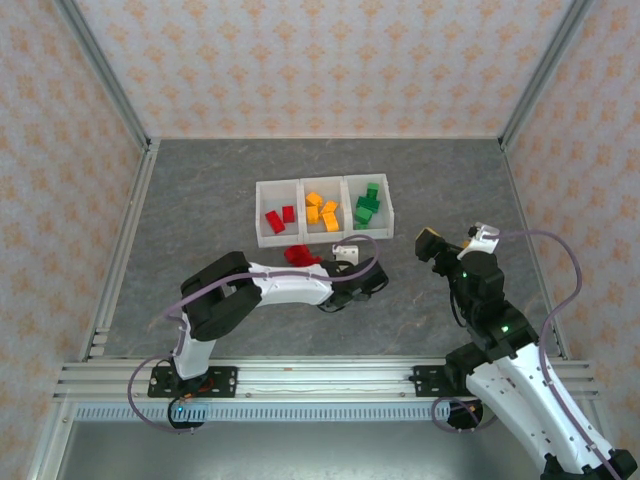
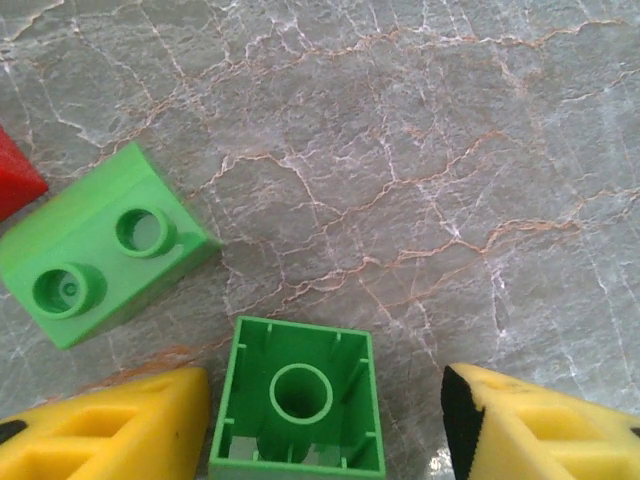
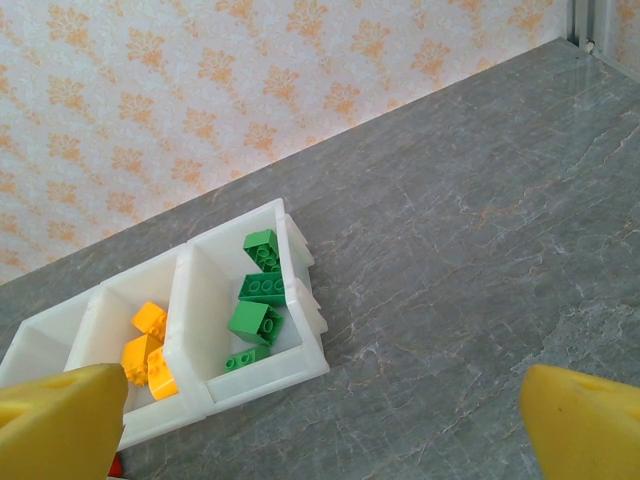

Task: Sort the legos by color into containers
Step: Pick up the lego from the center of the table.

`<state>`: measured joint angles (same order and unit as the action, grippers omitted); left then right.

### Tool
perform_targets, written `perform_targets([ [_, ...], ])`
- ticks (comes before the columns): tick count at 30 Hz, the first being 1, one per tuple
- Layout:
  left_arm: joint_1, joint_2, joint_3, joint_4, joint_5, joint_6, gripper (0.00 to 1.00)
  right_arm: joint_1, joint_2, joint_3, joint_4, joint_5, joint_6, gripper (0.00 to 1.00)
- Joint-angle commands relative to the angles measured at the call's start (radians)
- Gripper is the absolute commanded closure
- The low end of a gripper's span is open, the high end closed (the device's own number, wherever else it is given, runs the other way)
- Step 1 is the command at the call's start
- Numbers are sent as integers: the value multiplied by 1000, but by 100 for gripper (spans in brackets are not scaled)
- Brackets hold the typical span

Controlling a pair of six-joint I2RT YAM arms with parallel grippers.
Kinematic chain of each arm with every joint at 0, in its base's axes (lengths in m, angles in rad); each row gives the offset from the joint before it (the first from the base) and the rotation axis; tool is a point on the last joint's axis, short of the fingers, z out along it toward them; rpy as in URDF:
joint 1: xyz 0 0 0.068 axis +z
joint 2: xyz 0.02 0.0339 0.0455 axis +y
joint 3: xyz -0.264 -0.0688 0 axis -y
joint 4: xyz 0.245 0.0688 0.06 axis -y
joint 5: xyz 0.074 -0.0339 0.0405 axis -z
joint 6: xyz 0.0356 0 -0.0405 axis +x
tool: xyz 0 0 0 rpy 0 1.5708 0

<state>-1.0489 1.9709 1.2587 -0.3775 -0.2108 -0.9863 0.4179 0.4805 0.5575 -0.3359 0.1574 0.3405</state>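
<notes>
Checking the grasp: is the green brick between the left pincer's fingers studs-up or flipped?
Flipped: the brick shows its hollow underside and centre tube to the left wrist camera; the neighbouring green brick shows studs.

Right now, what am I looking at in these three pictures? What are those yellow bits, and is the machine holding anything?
It is a robot with a left arm and a right arm, bolted to a grey table. One picture looks down from above; the other two come from small cameras on each wrist. The yellow bits are fingers, two on each arm's pincer, called a gripper. On the table sits a white tray with three bins: red bricks left, orange-yellow bricks in the middle, green bricks right. Some loose red bricks lie in front of it. The left gripper has its fingers either side of an upside-down green brick, with a gap on one side, so nothing is gripped yet. A second green brick lies nearby. The right gripper is wide open and empty.
</notes>
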Motion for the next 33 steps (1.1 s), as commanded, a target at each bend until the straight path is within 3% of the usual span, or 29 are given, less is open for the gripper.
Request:
perform_targets([
  [1, 17, 12, -2, -8, -27, 5, 38, -1, 0, -14, 26, 3, 8, 0],
  [11, 40, 0, -40, 28, -34, 21, 53, -2, 8, -14, 24, 7, 9, 0],
  [16, 34, -23, -47, 109, 6, 95, 60, -2, 12, -14, 24, 12, 9, 0],
  [22, 28, -53, -15, 93, 3, 147, 71, -2, 13, -14, 21, 29, 14, 0],
  [33, 77, -93, 142, 15, -98, 292, 71, -2, 23, -11, 14, 61, 21, 0],
])
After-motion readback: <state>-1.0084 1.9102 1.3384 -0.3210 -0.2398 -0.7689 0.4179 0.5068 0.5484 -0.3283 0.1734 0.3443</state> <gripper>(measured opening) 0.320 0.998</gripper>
